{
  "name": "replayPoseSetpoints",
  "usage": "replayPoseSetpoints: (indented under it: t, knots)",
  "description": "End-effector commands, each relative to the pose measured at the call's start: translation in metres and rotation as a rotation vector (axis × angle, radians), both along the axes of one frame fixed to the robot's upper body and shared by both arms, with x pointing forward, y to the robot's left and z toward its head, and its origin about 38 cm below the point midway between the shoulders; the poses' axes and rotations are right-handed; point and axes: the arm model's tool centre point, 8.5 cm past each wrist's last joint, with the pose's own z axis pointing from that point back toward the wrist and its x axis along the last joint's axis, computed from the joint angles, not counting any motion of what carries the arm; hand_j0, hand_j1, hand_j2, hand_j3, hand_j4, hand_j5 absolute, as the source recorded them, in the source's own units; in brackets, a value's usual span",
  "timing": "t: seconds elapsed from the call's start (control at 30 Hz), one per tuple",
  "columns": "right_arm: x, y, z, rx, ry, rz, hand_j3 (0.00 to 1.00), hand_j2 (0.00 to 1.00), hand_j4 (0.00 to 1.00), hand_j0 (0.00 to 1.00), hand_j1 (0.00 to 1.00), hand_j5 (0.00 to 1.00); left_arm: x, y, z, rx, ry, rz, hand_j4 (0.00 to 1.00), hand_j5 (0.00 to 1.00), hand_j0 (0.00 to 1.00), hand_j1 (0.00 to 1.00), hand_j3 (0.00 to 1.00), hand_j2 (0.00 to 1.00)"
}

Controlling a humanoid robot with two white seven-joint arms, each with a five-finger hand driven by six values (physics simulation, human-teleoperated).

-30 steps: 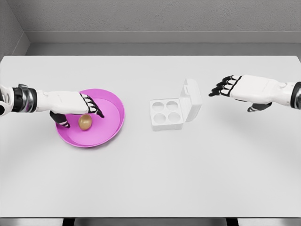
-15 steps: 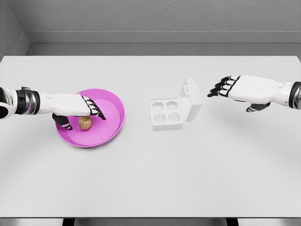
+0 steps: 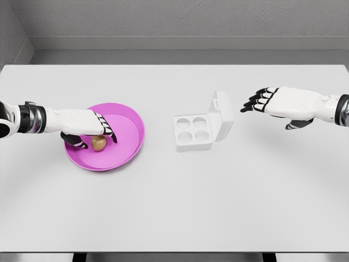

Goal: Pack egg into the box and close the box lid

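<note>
From my feed, the left hand (image 3: 82, 127) covers part of the egg (image 3: 98, 143), so I cannot tell whether the curled fingers (image 3: 107, 131) and the thumb actually touch the shell or only cage it. The egg sits in the pink bowl (image 3: 128, 139), near the bowl's middle, with only its lower front showing below the knuckles. The left forearm is cut off at the frame's 9 o'clock edge.

The box (image 3: 192, 132) rests near the table's middle, well apart from the bowl at its 3 o'clock. Its four cups show, and its lid (image 3: 222, 115) stands upright on the box's 3 o'clock side, hiding whatever table lies right behind it.

The right hand (image 3: 283, 103) hangs at the lid's 3 o'clock, apart from it, fingers spread and pointing toward the lid, holding nothing. Its arm is cut off at the frame's 3 o'clock edge.

The table (image 3: 174, 207) has a wide bare stretch toward 6 o'clock, and bare surface lies between bowl and box.
</note>
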Motion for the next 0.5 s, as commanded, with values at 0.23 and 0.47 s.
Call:
replayPoseSetpoints:
  t: [0.23,0.47]
  knots:
    - [0.0,0.0006,0.0006,0.005,0.0,0.0,1.0,1.0,1.0,1.0,1.0,1.0,-0.0017,0.0003,-0.004,0.004,0.008,0.001,0.76,0.76,0.76,0.76,0.76,0.76]
    - [-0.0002,0.0011,0.0009,0.007,0.0,0.001,1.0,1.0,1.0,1.0,1.0,1.0,-0.0018,-0.0003,-0.0043,0.002,0.009,0.001,0.76,0.76,0.76,0.76,0.76,0.76]
